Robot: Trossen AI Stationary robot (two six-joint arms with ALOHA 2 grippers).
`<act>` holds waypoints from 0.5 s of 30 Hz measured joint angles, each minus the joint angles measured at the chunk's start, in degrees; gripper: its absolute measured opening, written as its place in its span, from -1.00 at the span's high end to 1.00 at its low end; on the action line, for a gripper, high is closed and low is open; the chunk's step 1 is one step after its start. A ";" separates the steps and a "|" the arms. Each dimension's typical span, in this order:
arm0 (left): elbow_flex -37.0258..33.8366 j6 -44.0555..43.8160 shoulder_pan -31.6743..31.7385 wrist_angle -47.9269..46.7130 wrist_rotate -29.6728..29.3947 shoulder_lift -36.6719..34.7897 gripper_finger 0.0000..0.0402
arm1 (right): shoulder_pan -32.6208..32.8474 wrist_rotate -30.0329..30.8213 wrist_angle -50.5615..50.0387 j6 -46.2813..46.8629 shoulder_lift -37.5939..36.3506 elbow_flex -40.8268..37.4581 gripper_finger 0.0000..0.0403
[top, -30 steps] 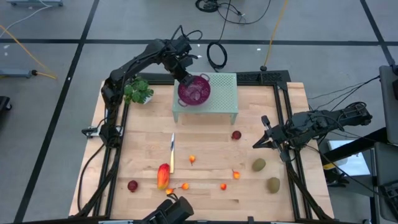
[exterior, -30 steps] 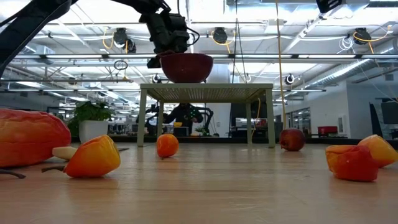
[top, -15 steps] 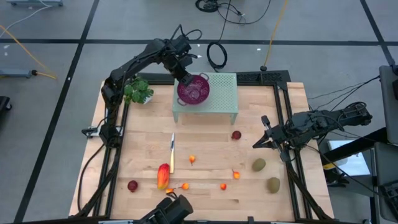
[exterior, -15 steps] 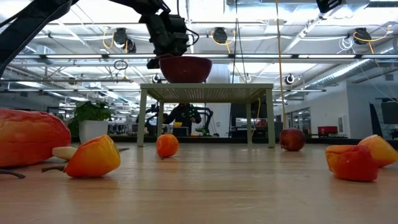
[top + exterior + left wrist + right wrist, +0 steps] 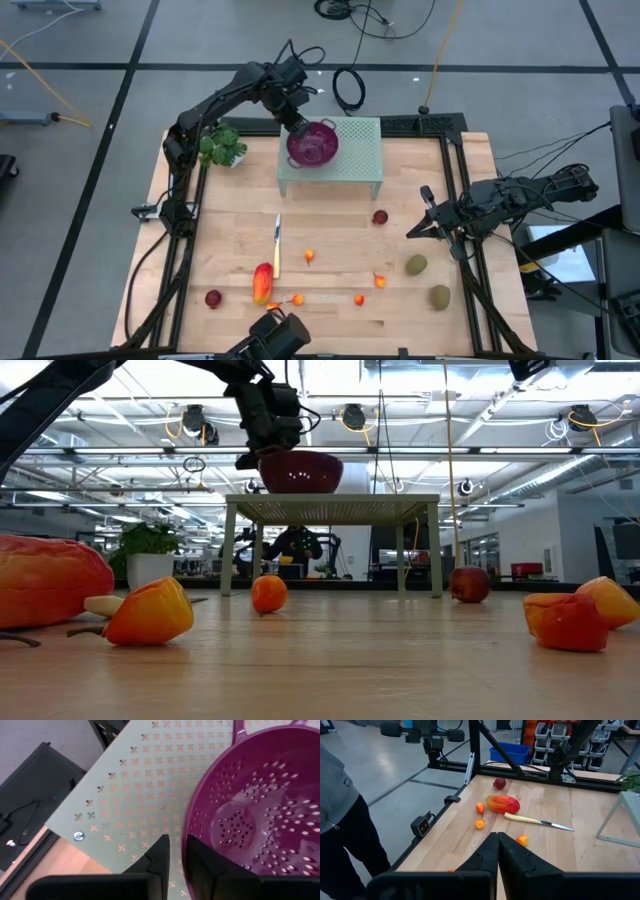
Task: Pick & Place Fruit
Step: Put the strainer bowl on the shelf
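The mango (image 5: 50,580) gets cropped only at the low view's left edge; left gripper (image 5: 177,851) straddles the purple colander's (image 5: 312,144) rim, fingers slightly parted, up on the green stand (image 5: 362,150). Right gripper (image 5: 412,231) pressed together.

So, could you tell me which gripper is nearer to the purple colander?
Left. The left gripper is at the purple colander's rim on the green stand; the right gripper waits far off, by the table's right edge.
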 joint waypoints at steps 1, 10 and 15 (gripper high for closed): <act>0.00 0.02 0.00 0.01 -0.49 0.00 0.67 | 0.01 -0.01 0.00 0.00 0.00 0.00 0.98; 0.01 -0.35 1.35 0.11 -1.45 -1.38 0.56 | 0.00 -0.01 0.13 0.00 -0.02 0.00 0.98; 0.02 -0.55 1.52 0.05 -0.74 -4.19 0.56 | 0.00 -0.01 0.15 0.00 -0.02 0.00 0.98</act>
